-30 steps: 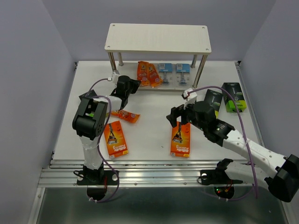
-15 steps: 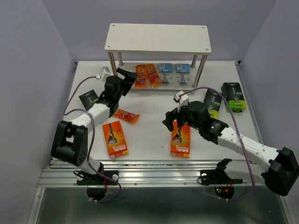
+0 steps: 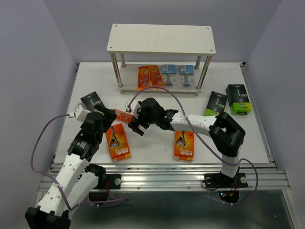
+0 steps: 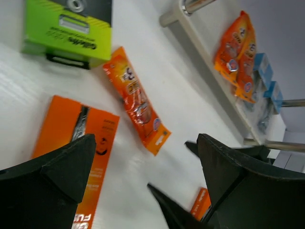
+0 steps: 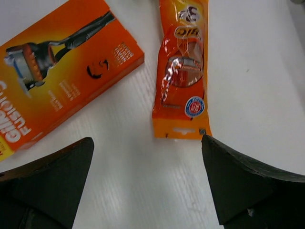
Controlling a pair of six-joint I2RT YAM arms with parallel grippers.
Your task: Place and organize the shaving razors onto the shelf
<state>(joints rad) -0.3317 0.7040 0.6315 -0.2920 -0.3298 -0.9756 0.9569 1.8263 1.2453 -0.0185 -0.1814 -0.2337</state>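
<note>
Razors sit partly on the shelf [image 3: 161, 39], where two orange foil packets [image 3: 144, 77] and two blue blister packs [image 3: 167, 70] lie on the lower board; the others are scattered over the white table [image 3: 255, 143]. A third packet [image 3: 125, 115] lies mid-left, with orange boxes [image 3: 117, 141] nearer the arms and black-green boxes [image 3: 217, 104] at the left and right. Pale lavender walls [image 3: 28, 57] close the table in at back and sides, and a metal rail [image 3: 162, 180] runs along its near edge. Left gripper [image 4: 145, 143] and right gripper [image 5: 147, 143] both hover by the loose packet, jaws spread wide, holding nothing.
</note>
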